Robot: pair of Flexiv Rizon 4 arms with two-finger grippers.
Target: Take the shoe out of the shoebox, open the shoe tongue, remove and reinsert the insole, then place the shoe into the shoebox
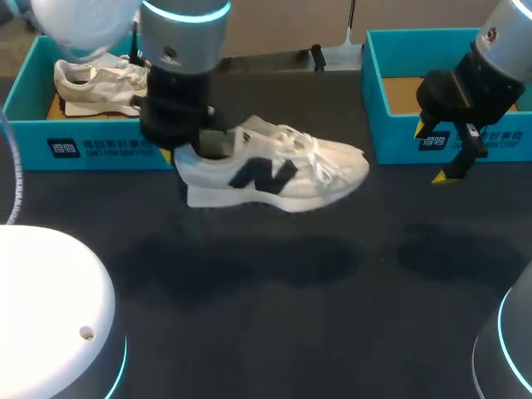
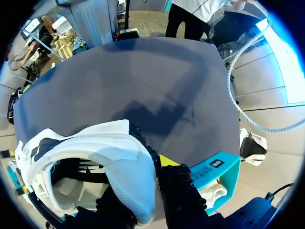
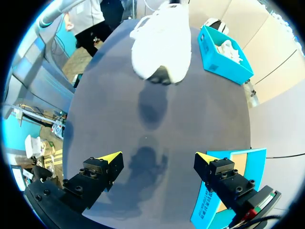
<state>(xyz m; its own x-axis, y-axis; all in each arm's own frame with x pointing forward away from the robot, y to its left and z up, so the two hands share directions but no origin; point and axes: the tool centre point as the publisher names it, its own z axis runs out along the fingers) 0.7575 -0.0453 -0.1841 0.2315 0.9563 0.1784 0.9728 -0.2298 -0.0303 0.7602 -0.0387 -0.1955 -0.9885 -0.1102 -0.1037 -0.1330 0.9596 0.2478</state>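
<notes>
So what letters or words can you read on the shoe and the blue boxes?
"N": one big dark letter on the side of the shoe.
Print on the front of the left shoebox: the logo "得物"; the rest too blurred to read.
Print on the front of the right shoebox: the logo "得物"; the rest too blurred to read, and partly hidden behind the right hand.
No other text shows.

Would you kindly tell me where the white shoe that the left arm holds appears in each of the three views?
Head view: the white shoe is mid-table, lifted, its heel in the left hand.
Left wrist view: the white shoe, its heel collar clamped between this hand's fingers.
Right wrist view: the white shoe is far ahead of the open right hand, toe towards it.
Shared landmark: the teal shoebox holding a second shoe.
</notes>
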